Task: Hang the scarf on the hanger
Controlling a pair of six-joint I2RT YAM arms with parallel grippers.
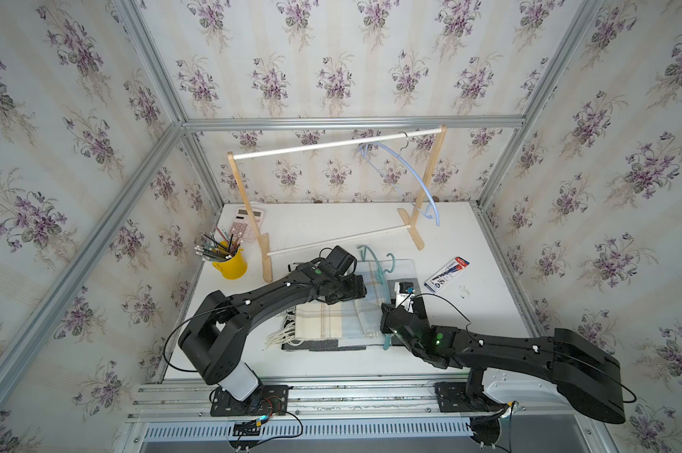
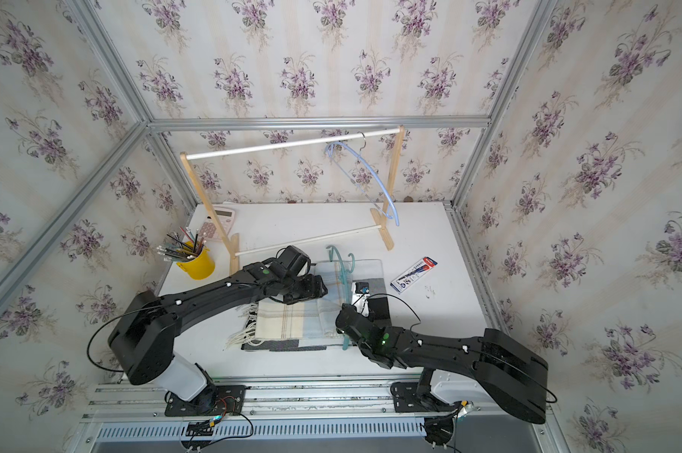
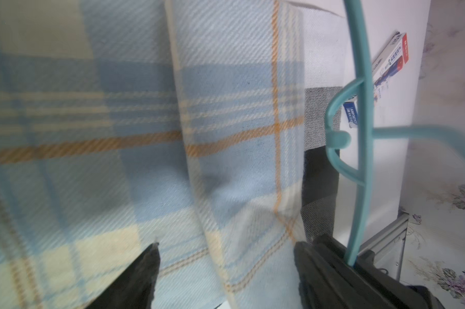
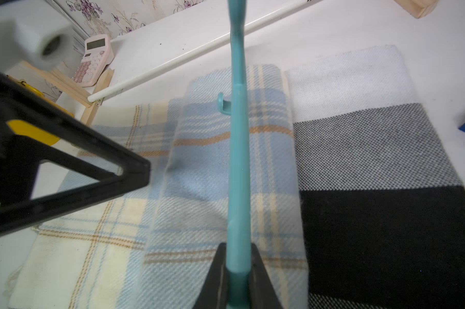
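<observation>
The scarf (image 1: 331, 321) is laid folded on the grey mat (image 4: 373, 147), with its fringe lying past the mat's edge. A teal hanger (image 4: 238, 160) is held over the mat, across the scarf, and it is pinched tight by the right gripper (image 4: 238, 270). The left gripper (image 3: 228, 254) is held low over the mat, above the scarf, with its jaws spread wide and nothing between them. A wooden rack (image 1: 245, 188) is seen behind the mat, and a pen pack (image 1: 447, 274) beside the mat
</observation>
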